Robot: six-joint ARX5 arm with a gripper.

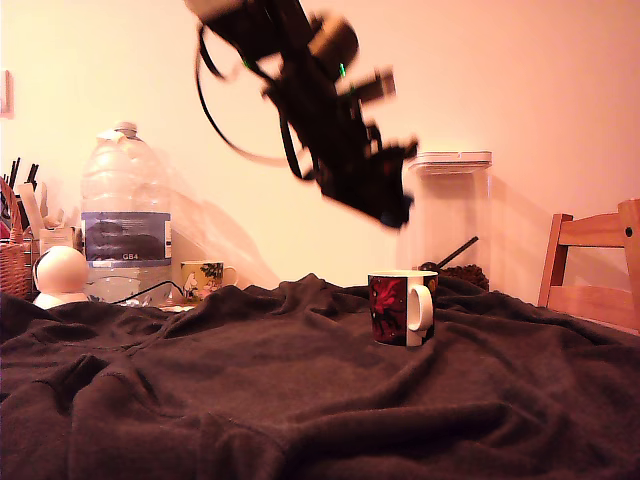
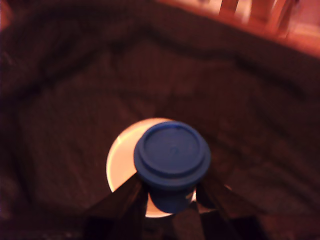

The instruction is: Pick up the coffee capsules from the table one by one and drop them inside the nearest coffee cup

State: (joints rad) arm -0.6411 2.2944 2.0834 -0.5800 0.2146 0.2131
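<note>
Black jaws clamped on round blue plastic capsule, above red-and-black mug's white inside; blurred arm, capsule hidden in exterior view

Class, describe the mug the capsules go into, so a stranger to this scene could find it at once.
Start from the dark brown fabric covering the table. Toward the exterior view's right, below the raised gripper, stands the coffee cup. Its dark red-and-black pattern and white handle set it apart from the smaller pale mug near the water bottle.

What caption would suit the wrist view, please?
Claw holding a blue coffee capsule directly above the coffee cup.
</note>
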